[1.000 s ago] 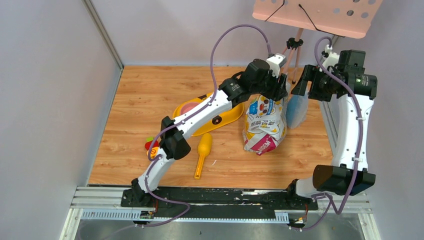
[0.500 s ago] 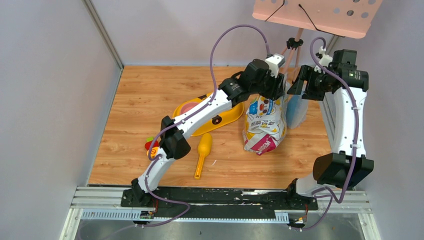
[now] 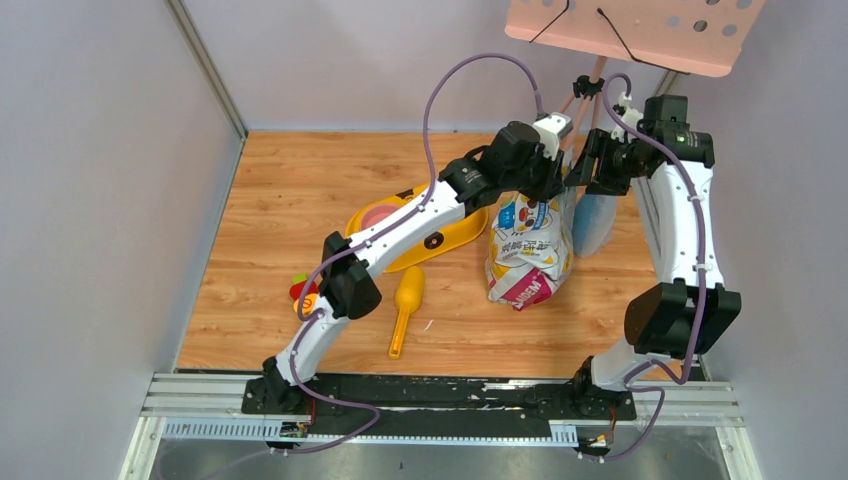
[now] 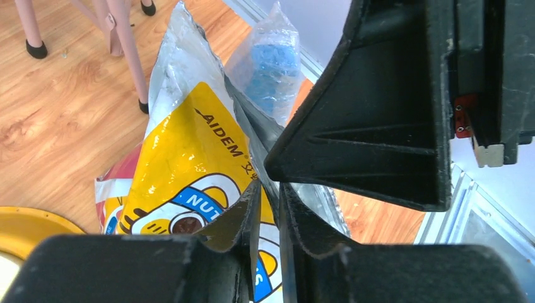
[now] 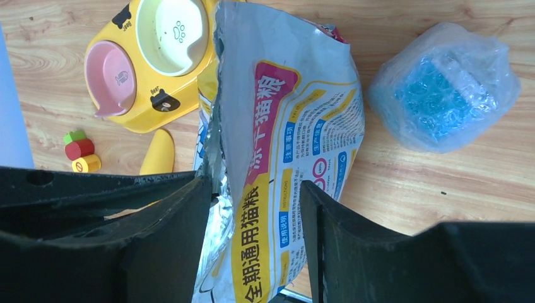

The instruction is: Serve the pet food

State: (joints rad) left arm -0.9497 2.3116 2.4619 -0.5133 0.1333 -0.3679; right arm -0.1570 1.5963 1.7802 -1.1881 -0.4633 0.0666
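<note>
The printed foil bag (image 3: 527, 250) stands upright at the back right of the wooden table. My left gripper (image 3: 556, 180) is shut on the bag's top edge; in the left wrist view its jaws (image 4: 270, 196) pinch the foil. My right gripper (image 3: 585, 175) is open at the bag's top from the right. In the right wrist view its fingers (image 5: 255, 208) straddle one wall of the bag (image 5: 296, 126) without closing. The pet food is hidden; no kibble shows. The yellow scoop (image 3: 405, 305) lies on the table left of the bag.
A yellow double-bowl feeder (image 3: 420, 230) with a pink and a cream bowl (image 5: 158, 57) sits left of the bag. A blue bubble-wrapped packet (image 3: 593, 220) lies just right of the bag. Small coloured blocks (image 3: 300, 290) lie at the left. A pink stand's legs (image 4: 120, 38) rise behind.
My right arm has swung left and brought its open gripper down to the bag's top. My left gripper has closed on the bag's edge.
</note>
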